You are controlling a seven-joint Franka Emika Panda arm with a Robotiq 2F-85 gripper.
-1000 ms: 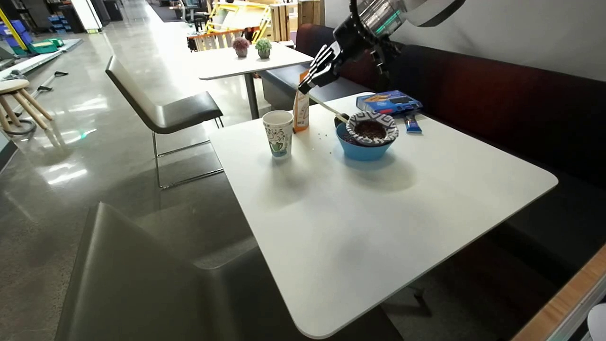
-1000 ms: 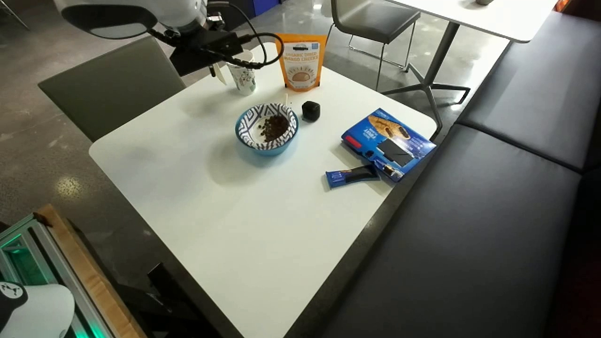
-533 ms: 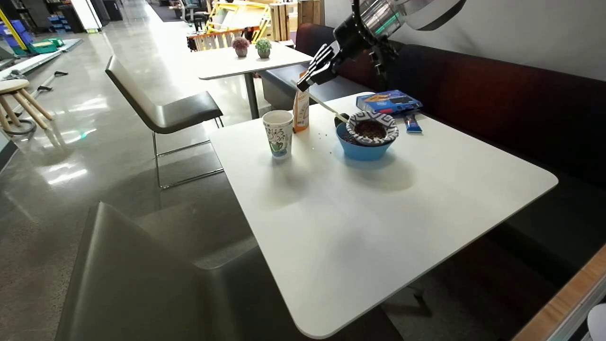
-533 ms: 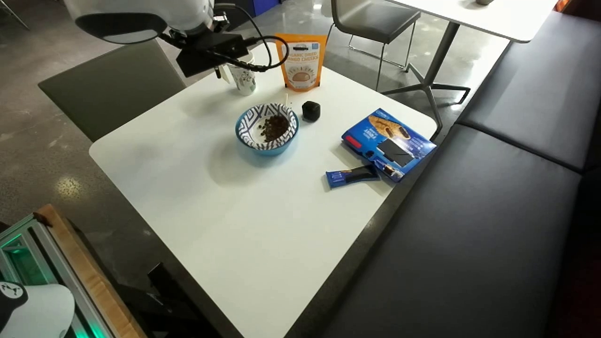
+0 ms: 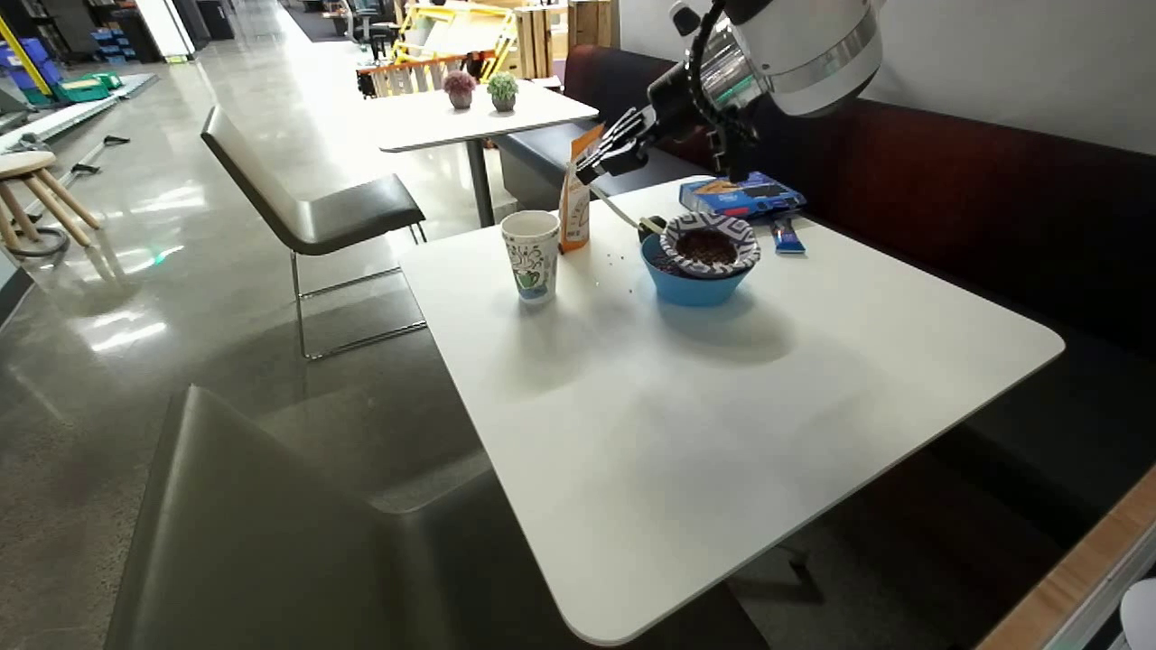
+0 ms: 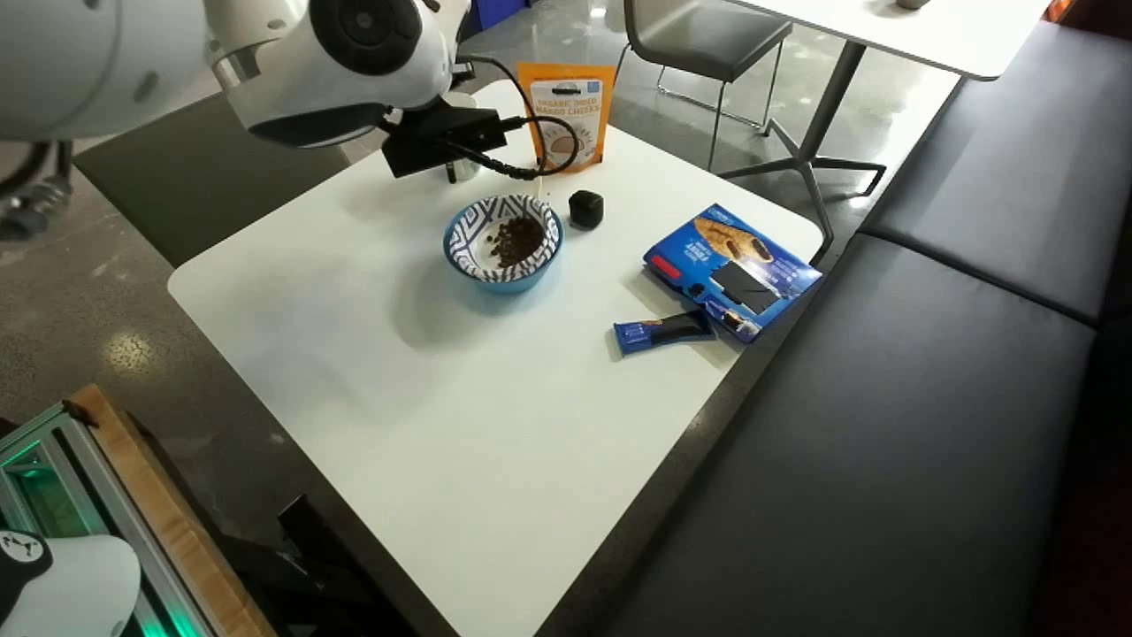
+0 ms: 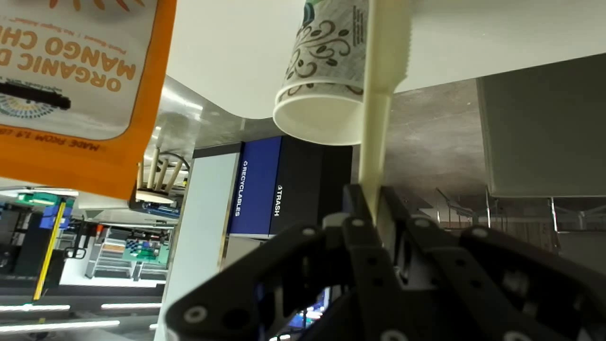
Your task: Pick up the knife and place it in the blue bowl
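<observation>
The knife (image 7: pixel 386 61) is a thin, pale cream plastic one with a toothed edge. My gripper (image 7: pixel 370 201) is shut on its handle end, and the blade points away from the jaws. In an exterior view the knife (image 5: pixel 614 206) slants down from the gripper (image 5: pixel 583 173) towards the bowl's side, in the air. The other exterior view mostly hides it behind the wrist. The blue bowl (image 5: pixel 695 290) stands on the table, also in an exterior view (image 6: pixel 508 286). A patterned paper bowl (image 6: pixel 473 226) with brown bits sits inside it. The gripper is beyond the bowl, higher than it.
A paper cup (image 5: pixel 531 257) and an orange mango pouch (image 6: pixel 570 115) stand near the gripper. A black lump (image 6: pixel 585 210) and a thin pale stick (image 6: pixel 539 188) are by the bowl. A blue box (image 6: pixel 734 270) and blue packet (image 6: pixel 659 333) lie near the bench. The wrist view is upside down.
The arm has swung the wrist towards the bowl and pouch, with the knife still in the jaws. The knife slants more steeply in an exterior view. Bowl, cup and packets have not moved.
</observation>
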